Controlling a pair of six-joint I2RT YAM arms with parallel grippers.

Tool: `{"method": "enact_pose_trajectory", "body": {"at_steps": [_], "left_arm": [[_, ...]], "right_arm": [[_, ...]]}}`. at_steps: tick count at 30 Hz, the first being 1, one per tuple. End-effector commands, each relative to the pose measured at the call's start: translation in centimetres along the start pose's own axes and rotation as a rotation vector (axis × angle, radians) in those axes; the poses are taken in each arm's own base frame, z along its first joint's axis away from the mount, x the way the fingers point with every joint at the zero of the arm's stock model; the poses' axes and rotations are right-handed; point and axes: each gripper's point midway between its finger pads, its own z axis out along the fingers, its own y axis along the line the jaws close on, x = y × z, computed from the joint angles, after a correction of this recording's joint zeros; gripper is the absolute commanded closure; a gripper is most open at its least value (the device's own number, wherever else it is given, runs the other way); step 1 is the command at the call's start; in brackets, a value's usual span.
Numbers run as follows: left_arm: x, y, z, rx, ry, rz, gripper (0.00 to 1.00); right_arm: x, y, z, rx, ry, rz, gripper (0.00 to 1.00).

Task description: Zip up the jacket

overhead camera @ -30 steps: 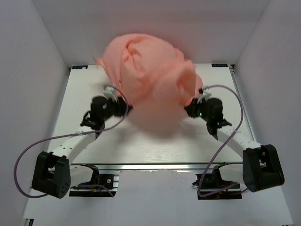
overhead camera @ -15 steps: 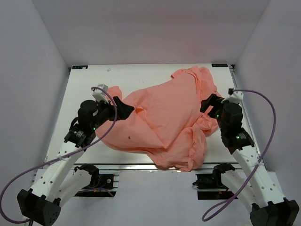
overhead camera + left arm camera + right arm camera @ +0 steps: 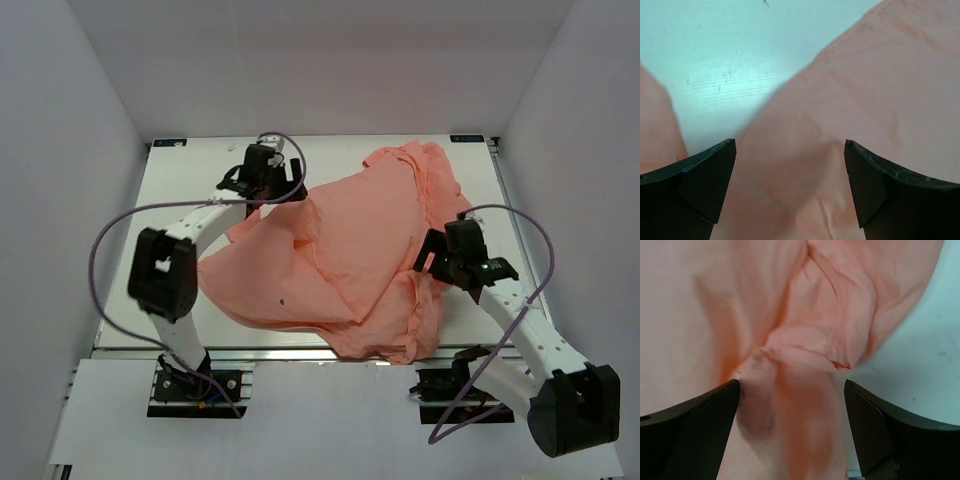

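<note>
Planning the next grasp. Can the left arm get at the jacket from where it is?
Probably yes: the left gripper is open right over the jacket, and nothing lies between them.

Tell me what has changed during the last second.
The jacket, up in the air a second ago, has dropped and lies spread on the table. The left gripper moved to the jacket's far left edge, the right gripper drew back along its right side; both jaws now stand open. The jacket has barely shifted since landing.
</note>
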Motion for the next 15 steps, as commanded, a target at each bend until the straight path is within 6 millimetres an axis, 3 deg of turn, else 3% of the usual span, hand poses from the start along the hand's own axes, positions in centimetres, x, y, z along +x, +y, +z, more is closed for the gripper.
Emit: {"method": "enact_pose_trajectory", "body": {"at_steps": [1,2,3,4,6,10,11,12,13,15], "left_arm": [[-0.8,0.8,4.6,-0.041,0.034,0.113,0.02],[-2.6,0.2,5.6,-0.034,0.012,0.135,0.02],[-1.7,0.7,6.8,-0.05,0.058,0.143,0.02],[0.7,1.8,9.2,-0.075,0.135,0.14,0.02],[0.4,1.6,10.6,-0.077,0.165,0.139,0.02],[4.1,4.0,12.1,-0.145,0.229,0.131,0.06],[4.4,4.1,11.9,-0.148,0.23,0.125,0.12],[5.0,4.3,11.8,-0.15,0.234,0.12,0.23],[6.7,5.1,11.4,-0.176,0.27,0.101,0.49],[7.6,6.2,10.4,-0.234,0.288,0.081,0.72]], "right_arm": [[2.5,-1.2,1.3,0.068,0.093,0.031,0.11],[2.3,-1.3,1.8,0.076,0.09,0.023,0.11],[2.5,-1.4,2.1,0.087,0.105,0.014,0.11],[2.7,-1.5,2.8,0.11,0.135,0.011,0.11],[2.9,-1.7,3.7,0.133,0.159,0.005,0.11],[3.5,-3.1,6.3,0.223,0.21,-0.034,0.11],[2.9,-2.8,6.7,0.223,0.209,-0.037,0.12],[2.6,-2.7,7.1,0.225,0.217,-0.043,0.13],[2.9,-2.9,8.0,0.244,0.245,-0.06,0.14],[1.1,-2.2,9.0,0.245,0.221,-0.063,0.15]]}}
